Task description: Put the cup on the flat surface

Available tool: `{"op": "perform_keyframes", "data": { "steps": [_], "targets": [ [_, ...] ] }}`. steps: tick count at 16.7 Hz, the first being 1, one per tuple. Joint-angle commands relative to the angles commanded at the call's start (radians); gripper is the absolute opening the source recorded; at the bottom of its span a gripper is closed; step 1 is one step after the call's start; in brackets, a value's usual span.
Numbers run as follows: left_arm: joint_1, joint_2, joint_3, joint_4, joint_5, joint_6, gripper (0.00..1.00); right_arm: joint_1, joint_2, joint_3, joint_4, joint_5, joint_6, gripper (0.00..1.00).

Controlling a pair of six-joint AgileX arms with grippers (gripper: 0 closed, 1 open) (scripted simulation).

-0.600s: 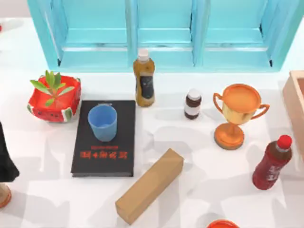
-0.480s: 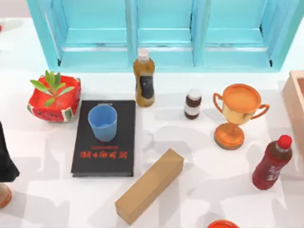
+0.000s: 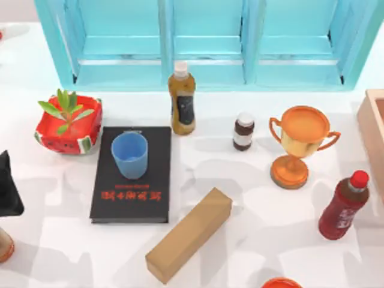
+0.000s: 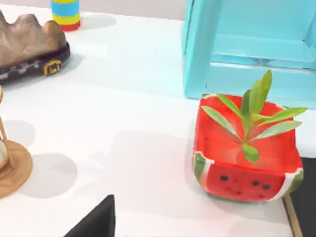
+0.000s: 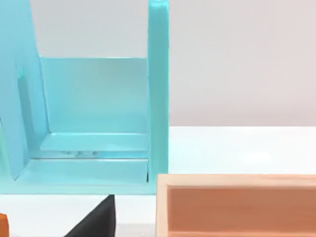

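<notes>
Cup [image 3: 129, 155] upright on black book [image 3: 132, 192], untouched. Left tool [image 3: 8, 192] at tabletop [image 3: 240, 180] left edge, can't tell if open. Approach step; next needs reaching over, gripping cup.

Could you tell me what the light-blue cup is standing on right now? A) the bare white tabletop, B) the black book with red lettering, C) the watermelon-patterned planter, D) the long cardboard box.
B: in the top view the cup stands upright on the upper half of the black book, above its red lettering, and not on the white tabletop around it.
</notes>
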Motion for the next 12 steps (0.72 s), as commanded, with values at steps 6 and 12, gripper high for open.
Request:
{"op": "perform_keyframes", "data": {
  "steps": [6, 12],
  "targets": [
    [-0.104, 0.542, 0.518, -0.434, -0.008, -0.172, 1.0, 0.0, 0.0, 0.0, 0.0, 0.0, 0.0, 1.0],
    [-0.248, 1.111, 1.101, -0.786, 0.028, -0.307, 1.0, 0.0, 0.0, 0.0, 0.0, 0.0, 0.0, 1.0]
  ]
}}
